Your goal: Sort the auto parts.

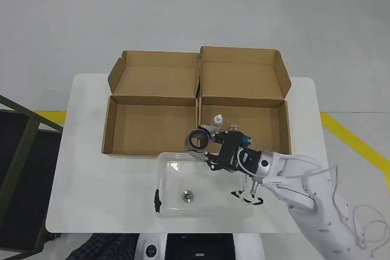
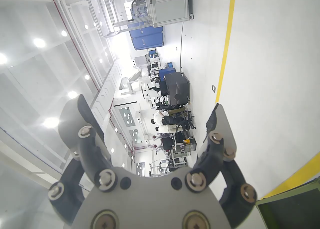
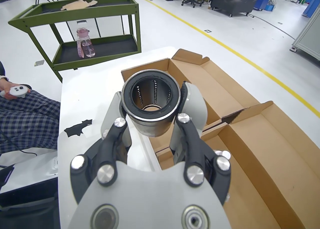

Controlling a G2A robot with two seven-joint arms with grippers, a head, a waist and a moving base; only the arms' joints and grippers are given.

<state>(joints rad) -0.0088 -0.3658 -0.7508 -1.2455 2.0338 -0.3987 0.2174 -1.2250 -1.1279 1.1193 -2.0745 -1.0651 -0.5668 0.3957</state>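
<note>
**Bearing in grip, drop pending**

R gripper (image 3: 153,96) is clamped on the steel sleeve bearing (image 3: 150,115). It's held over the wall btwn left carton (image 1: 149,127) and right carton (image 1: 276,130), just past the clear tray (image 1: 172,170). L gripper (image 2: 150,117) is spread, holding nothing. Judgement: get well inside one carton and go low before release, as the round part prob. rolls.

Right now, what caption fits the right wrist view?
Right end effector grips a cylindrical bearing beside open cardboard boxes.
</note>
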